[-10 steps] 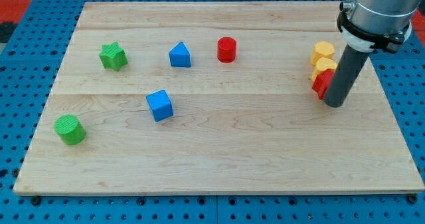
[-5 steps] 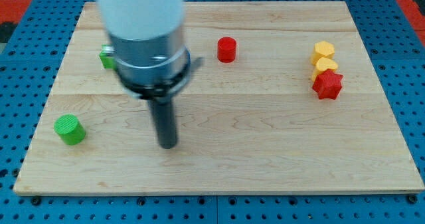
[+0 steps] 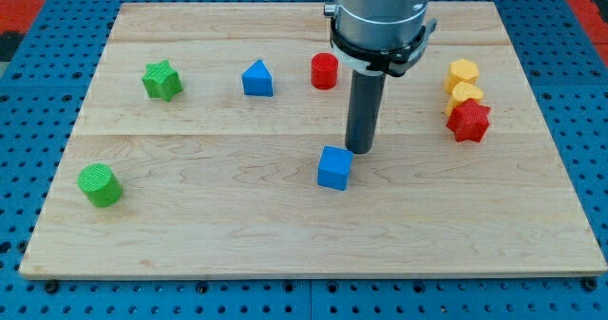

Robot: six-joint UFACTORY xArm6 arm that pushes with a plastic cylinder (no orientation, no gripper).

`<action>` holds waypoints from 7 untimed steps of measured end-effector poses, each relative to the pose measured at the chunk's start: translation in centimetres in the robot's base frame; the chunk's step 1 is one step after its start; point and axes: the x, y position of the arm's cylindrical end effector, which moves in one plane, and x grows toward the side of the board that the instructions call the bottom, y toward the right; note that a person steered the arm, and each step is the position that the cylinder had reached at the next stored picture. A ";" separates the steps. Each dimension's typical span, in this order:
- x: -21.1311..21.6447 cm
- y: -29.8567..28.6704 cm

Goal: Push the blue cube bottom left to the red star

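The blue cube (image 3: 333, 167) lies near the middle of the wooden board, a little toward the view's bottom. The red star (image 3: 468, 121) lies at the view's right, just below two yellow blocks. My tip (image 3: 359, 150) rests on the board just above and to the right of the blue cube, close to its upper right corner; whether it touches the cube I cannot tell. The red star is well to the right of my tip.
Two yellow blocks (image 3: 463, 74) (image 3: 465, 95) are stacked in line above the red star. A red cylinder (image 3: 325, 70) and a blue triangular block (image 3: 256, 78) lie toward the top. A green star (image 3: 162, 81) and a green cylinder (image 3: 100, 184) lie at the left.
The blue cube has moved from the left of centre to the right, near the board's middle. My rod has swung from the right to the left and now stands above-right of the cube.
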 end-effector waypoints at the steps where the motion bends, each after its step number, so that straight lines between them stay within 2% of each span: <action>1: -0.2 -7.3; 2: 2.1 -10.1; 3: 3.5 -4.5; 4: 3.2 3.7; 5: 3.2 8.1; 6: 5.7 6.8; 7: 7.2 8.3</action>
